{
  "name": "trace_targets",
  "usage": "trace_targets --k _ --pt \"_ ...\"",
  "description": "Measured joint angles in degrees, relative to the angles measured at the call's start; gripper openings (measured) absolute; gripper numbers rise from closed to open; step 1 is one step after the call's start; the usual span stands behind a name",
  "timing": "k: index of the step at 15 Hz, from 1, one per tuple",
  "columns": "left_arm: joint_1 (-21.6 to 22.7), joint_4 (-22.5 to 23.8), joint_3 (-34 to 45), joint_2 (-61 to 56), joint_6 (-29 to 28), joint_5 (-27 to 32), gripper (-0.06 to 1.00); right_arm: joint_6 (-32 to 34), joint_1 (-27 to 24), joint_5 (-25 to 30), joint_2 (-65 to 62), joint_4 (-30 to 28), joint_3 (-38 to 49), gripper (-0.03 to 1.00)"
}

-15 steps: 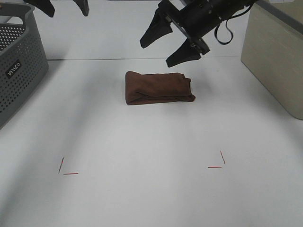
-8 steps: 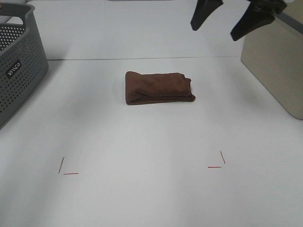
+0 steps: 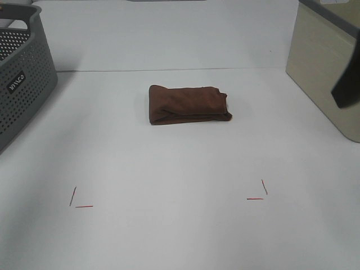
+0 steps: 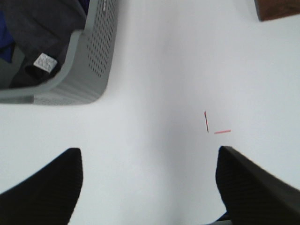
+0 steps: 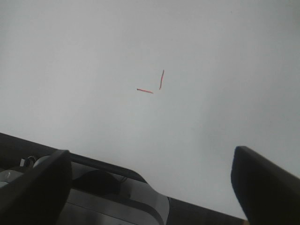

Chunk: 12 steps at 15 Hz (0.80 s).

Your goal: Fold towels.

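A grey basket (image 3: 22,73) stands at nine to ten o'clock on the white table (image 3: 169,169). The left gripper (image 4: 149,180) hangs above the table with fingers spread and nothing between them. The towel (image 3: 188,104) lies folded just past centre, toward twelve. The right gripper (image 5: 152,180), at three o'clock beside a beige box (image 3: 323,67), is likewise spread and empty.
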Motion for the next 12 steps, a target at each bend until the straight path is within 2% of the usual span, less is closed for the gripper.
trace_targets --k 1,2,3,4,5,7,10,11,12 --pt "0.0 -0.06 2.12 -2.23 0.0 0.0 0.75 0.0 0.0 -0.34 -2.69 -0.4 2.35 0.86" --pt "0.0 -0.17 9.8 -10.6 0.0 0.06 0.75 0.0 0.0 -0.74 -10.43 -1.15 8.48 0.86" --pt "0.0 -0.29 11.86 -13.75 0.0 0.06 0.75 0.0 0.0 -0.86 -13.24 -1.15 10.71 0.86" --pt "0.0 -0.34 16.79 -20.4 0.0 0.06 0.75 -0.34 0.0 -0.92 -21.26 -1.38 16.73 0.86" --pt "0.0 -0.52 20.91 -26.64 0.23 0.11 0.75 -0.34 0.0 -0.92 -23.66 -1.66 18.22 0.86" --pt "0.0 -1.2 28.02 -39.71 1.66 0.23 0.75 -0.34 0.0 -1.15 -36.27 -3.44 23.89 0.86" --pt "0.0 -6.25 33.58 -56.32 9.05 0.29 0.75 -1.38 0.0 -1.2 -52.25 -4.24 28.93 0.86" --pt "0.0 -9.0 35.35 -61.82 14.32 0.4 0.75 -2.35 0.0 -1.78 -61.13 -4.24 29.39 0.86" --pt "0.0 -9.74 35.75 -61.94 15.87 0.4 0.75 -3.38 0.0 -1.78 -62.74 -4.07 29.39 0.86"
